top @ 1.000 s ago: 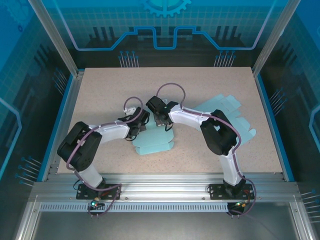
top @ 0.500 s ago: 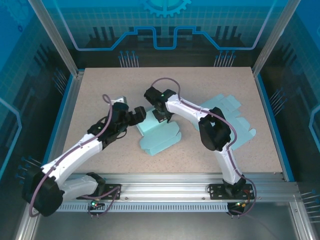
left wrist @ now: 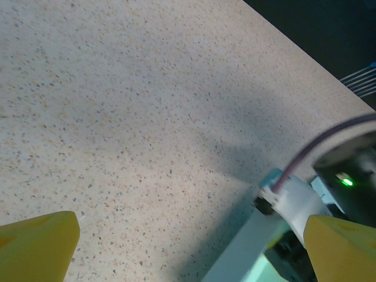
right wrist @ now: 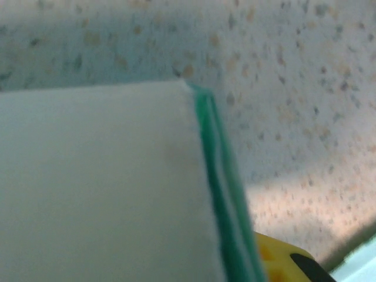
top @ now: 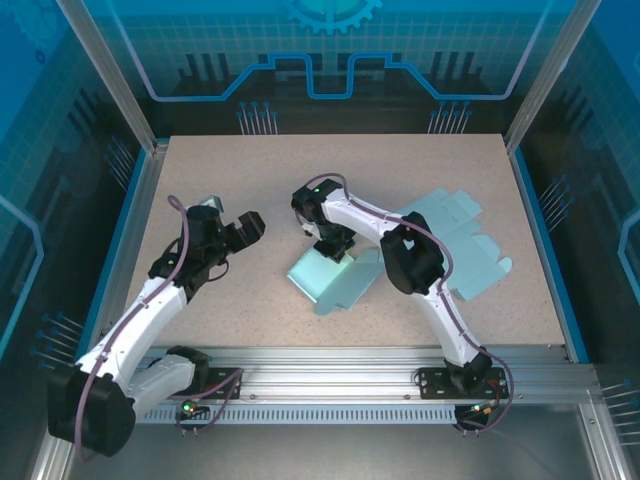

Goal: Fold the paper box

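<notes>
The left arm stretches out long toward the table's (top: 220,170) left half. The left gripper (top: 243,230) hangs well apart from the work, its jaws spread wide with tabletop, part of the box and the right gripper in view between the yellow fingertips (left wrist: 41,244). The right arm doubles back on itself, elbow high, with the right gripper (top: 335,248) pointing down at the far edge of the paper box (top: 325,282). The box lies half-folded near the table's middle. Up close its white panel and green edge are a blur (right wrist: 100,188), with one yellow pad (right wrist: 276,261) peeking out beneath, and I cannot tell whether that claw is pinching the card. Flat cut sheets (top: 455,225) lie partly under the right arm.
</notes>
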